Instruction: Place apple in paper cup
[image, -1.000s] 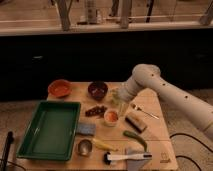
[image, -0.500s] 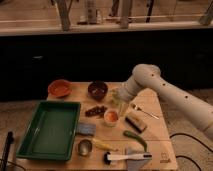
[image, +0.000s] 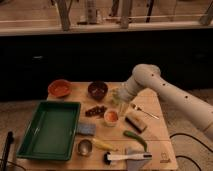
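The small white paper cup (image: 111, 118) stands near the middle of the wooden table (image: 157, 102). The red-orange apple (image: 111, 115) sits in the cup's mouth. My gripper (image: 119, 99) hangs at the end of the white arm that reaches in from the right. It is just above and slightly behind and to the right of the cup, with a small gap between it and the apple.
A green tray (image: 50, 127) lies at the left. An orange bowl (image: 60, 88) and a dark brown bowl (image: 97, 89) stand at the back. Near the cup are a dark snack (image: 96, 110), a blue sponge (image: 86, 129), a metal cup (image: 84, 146), a fork (image: 143, 111), a green vegetable (image: 135, 138) and a white-handled brush (image: 127, 156).
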